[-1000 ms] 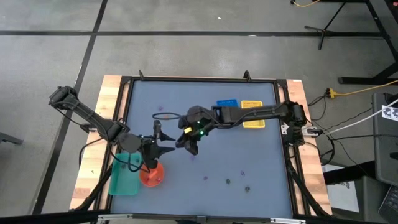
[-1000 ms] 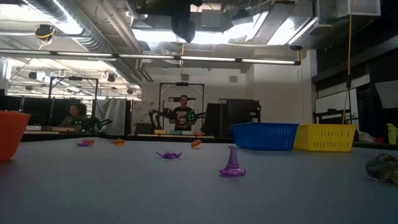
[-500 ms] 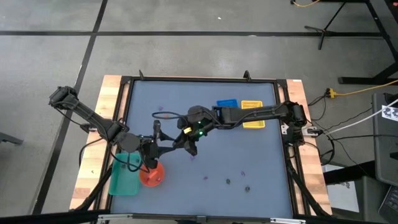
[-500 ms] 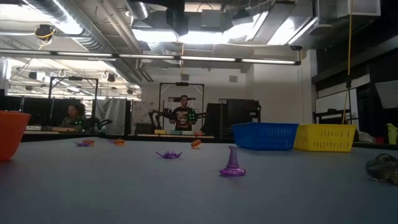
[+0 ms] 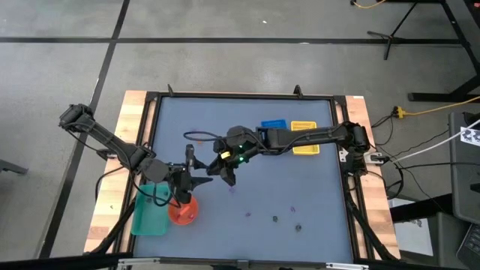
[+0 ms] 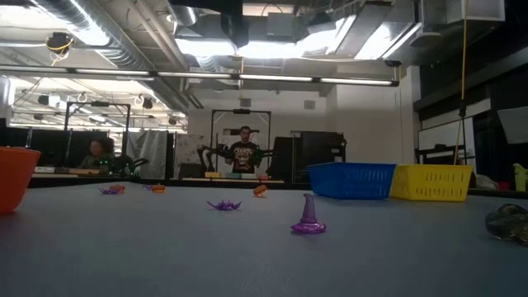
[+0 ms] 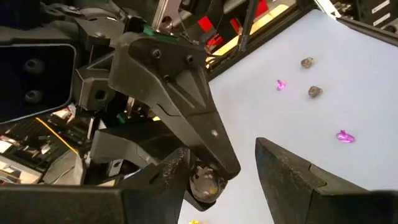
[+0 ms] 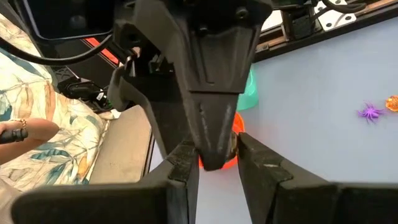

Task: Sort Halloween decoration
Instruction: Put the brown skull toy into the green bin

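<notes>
Tiny Halloween pieces lie scattered on the blue-grey table: a purple cone (image 6: 308, 216), a purple spider (image 6: 224, 205), orange bits (image 6: 261, 190), and dark ones near the front (image 5: 274, 218). My right gripper (image 5: 223, 175) is over the table's middle left, shut on a small round dark-and-orange piece (image 7: 205, 180). My left gripper (image 5: 204, 180) is open and meets it tip to tip. Its two fingers (image 7: 286, 177) stand on either side of the right gripper's tip. In the right wrist view one left finger (image 8: 214, 146) shows between my right fingers and hides the piece. My right gripper holds the small round piece (image 7: 205, 180) at the very ends of its two fingers, clear of the table. The fingers slant down toward the table's left side. I cannot tell whether they also touch the left gripper's finger.
An orange bowl (image 5: 183, 212) and a green tray (image 5: 148, 214) stand at the front left, just below the left gripper. A blue tray (image 5: 274, 124) and a yellow tray (image 5: 304, 137) stand at the back right. A person's hand (image 8: 18, 130) shows beyond the table.
My right gripper has risen a little, leaving the top of the low view, and has edged toward the left gripper. The pieces on the table have stayed where they were.
</notes>
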`<action>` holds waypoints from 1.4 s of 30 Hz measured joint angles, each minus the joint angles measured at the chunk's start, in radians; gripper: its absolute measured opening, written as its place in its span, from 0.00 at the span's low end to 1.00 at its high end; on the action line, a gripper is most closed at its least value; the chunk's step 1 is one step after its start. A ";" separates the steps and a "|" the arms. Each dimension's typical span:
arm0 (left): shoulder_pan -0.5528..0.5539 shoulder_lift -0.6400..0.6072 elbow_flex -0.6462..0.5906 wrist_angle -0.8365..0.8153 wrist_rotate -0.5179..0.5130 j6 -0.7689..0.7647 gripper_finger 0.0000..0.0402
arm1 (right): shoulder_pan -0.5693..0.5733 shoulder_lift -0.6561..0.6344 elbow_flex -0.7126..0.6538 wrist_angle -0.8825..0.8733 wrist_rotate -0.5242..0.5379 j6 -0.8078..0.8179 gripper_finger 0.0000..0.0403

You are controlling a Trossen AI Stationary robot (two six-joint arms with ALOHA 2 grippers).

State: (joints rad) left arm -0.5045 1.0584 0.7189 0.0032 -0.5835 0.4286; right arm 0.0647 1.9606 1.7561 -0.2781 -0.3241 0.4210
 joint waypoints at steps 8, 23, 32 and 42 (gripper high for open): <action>0.019 0.000 0.000 -0.009 0.000 0.001 0.41 | 0.000 0.000 0.000 -0.004 -0.001 0.000 0.22; 0.029 0.000 0.000 -0.019 -0.001 0.004 0.22 | 0.000 0.000 0.000 -0.009 -0.004 0.002 0.22; 0.029 0.000 0.000 -0.019 -0.001 0.004 0.19 | 0.000 0.000 0.000 -0.009 -0.005 0.026 0.22; 0.029 0.000 0.000 -0.019 -0.001 0.001 0.19 | 0.000 0.000 0.000 -0.009 -0.009 0.046 0.24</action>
State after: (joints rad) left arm -0.4755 1.0584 0.7189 -0.0156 -0.5850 0.4297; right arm 0.0647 1.9606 1.7561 -0.2867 -0.3332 0.4674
